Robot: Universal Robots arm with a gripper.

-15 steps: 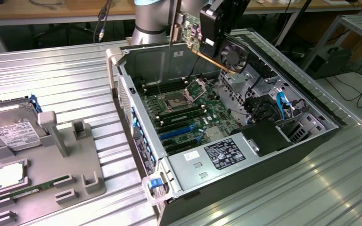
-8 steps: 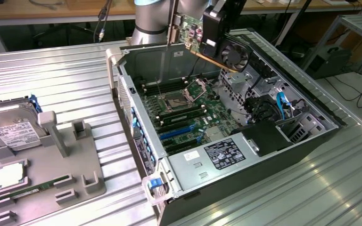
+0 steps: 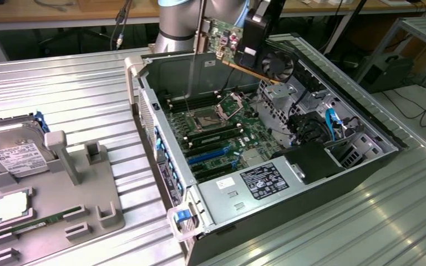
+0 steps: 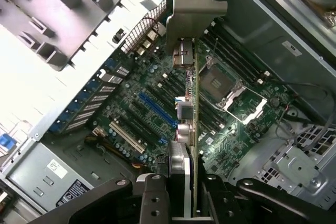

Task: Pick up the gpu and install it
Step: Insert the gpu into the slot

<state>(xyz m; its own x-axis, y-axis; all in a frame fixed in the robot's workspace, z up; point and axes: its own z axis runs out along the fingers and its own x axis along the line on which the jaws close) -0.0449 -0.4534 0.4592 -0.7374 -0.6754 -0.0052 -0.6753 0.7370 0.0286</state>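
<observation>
My fingers (image 4: 153,195) pinch the gpu (image 3: 252,49) above the computer case (image 3: 146,111), at its twelve o'clock end. Picked up; not plugged in yet.

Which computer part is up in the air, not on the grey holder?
The gpu, gripped by the end effector above the open case; the hard drive and memory stick lie on the holder.
</observation>
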